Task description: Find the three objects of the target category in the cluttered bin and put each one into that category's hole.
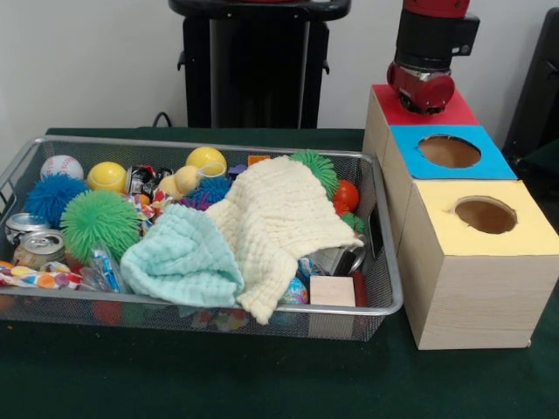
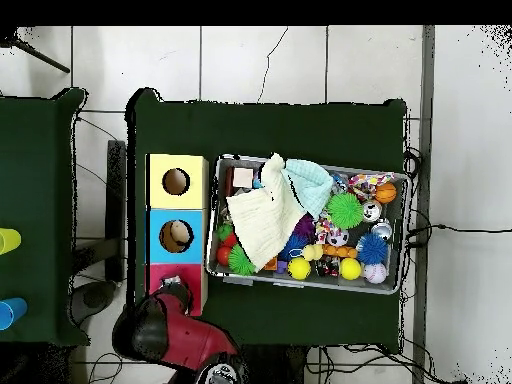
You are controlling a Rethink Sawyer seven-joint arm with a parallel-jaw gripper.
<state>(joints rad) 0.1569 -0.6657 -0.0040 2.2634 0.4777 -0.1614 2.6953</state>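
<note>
Your end effector [image 1: 424,90] hangs over the red box [image 1: 454,111], grip state impossible to tell; beside that box, the wire bin [image 1: 389,262] holds cloths, balls and cans.

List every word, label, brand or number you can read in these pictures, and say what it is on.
None can be read.
The drink cans at the wire bin's end carry print too blurred to read.
The bright wrappers beside them show patterns only, with no legible letters.
The three boxes are unmarked.

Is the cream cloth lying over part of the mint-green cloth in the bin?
Yes: in the front view the cream cloth drapes across the wire bin and its lower fold overlaps the mint-green cloth.
</note>
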